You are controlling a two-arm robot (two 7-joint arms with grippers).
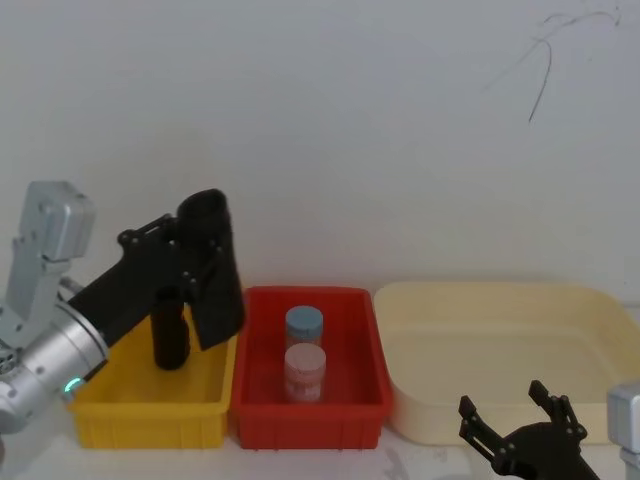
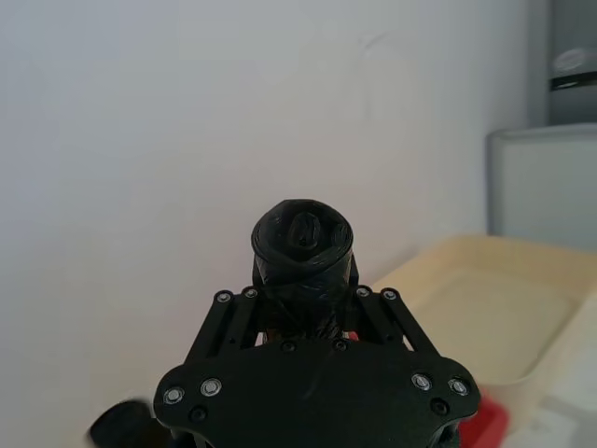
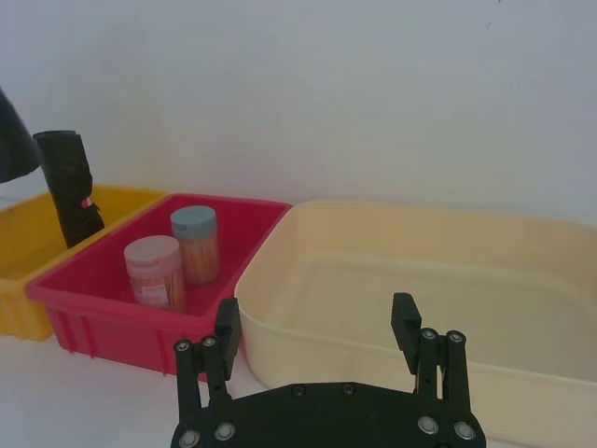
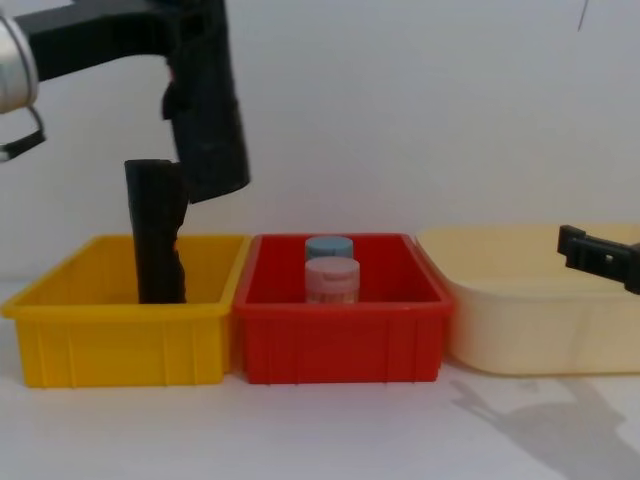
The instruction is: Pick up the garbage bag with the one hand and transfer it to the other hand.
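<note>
Head view: the left gripper [image 1: 185,262] comes in from the lower left with its 2 fingers clamped on the garbage bag [image 1: 215,290]. The bag is up in the air over the right end of the yellow bin [image 1: 145,420], leaning a bit. A second black roll [image 1: 170,340] stands inside that bin, just beside it. Next door is the red bin [image 1: 305,425] with 2 jars, a blue-lidded jar [image 1: 304,325] behind a pink-lidded jar [image 1: 305,372]. The cream tub [image 1: 500,300] is on the right. The right gripper [image 1: 505,410] sits low in front of the tub with its fingers spread apart and nothing between them.

Left wrist view: you look straight down the bag's [image 2: 303,245] twisted end, with a finger pressed in on each side.

Right wrist view: the right gripper's [image 3: 315,327] fingers are wide apart in front of the tub's rim. The second roll [image 3: 70,187] stands in the yellow bin, well apart from this gripper.

Chest view: the bag's [image 4: 210,130] lower end hangs clear above the yellow bin's rim, and the second roll [image 4: 155,240] pokes up past that rim. The right gripper [image 4: 598,257] shows at the right edge, by the tub.
</note>
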